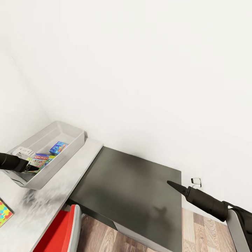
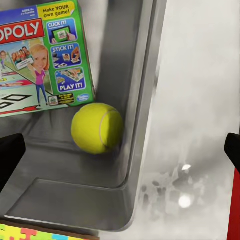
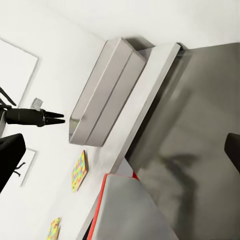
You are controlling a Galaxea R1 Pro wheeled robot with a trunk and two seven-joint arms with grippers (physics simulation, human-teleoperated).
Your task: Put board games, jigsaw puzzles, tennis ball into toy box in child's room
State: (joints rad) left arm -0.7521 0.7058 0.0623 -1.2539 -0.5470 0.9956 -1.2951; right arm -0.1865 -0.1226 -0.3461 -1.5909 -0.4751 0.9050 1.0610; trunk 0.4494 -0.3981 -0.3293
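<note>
The light grey toy box [image 1: 71, 139] stands on the table [image 1: 75, 173] at the left. Inside it lie a blue board game [image 1: 58, 147] and a green Monopoly board game [image 1: 41, 160]. In the left wrist view the tennis ball [image 2: 96, 128] rests in the box's corner against the wall, beside the Monopoly box [image 2: 42, 55]. My left gripper [image 1: 31, 167] hovers open over that end of the box, holding nothing. One jigsaw puzzle [image 1: 4, 212] lies on the table at the near left; a second puzzle [image 3: 54, 229] lies further along. Open and empty, my right gripper [image 1: 174, 185] hangs over the dark corner section [image 1: 133, 189].
A red and grey chair [image 1: 61, 229] is tucked under the table's front edge. White walls close the back and left. A wall socket [image 1: 196, 181] sits low on the wall at the right, above the wood plank floor [image 1: 206, 234].
</note>
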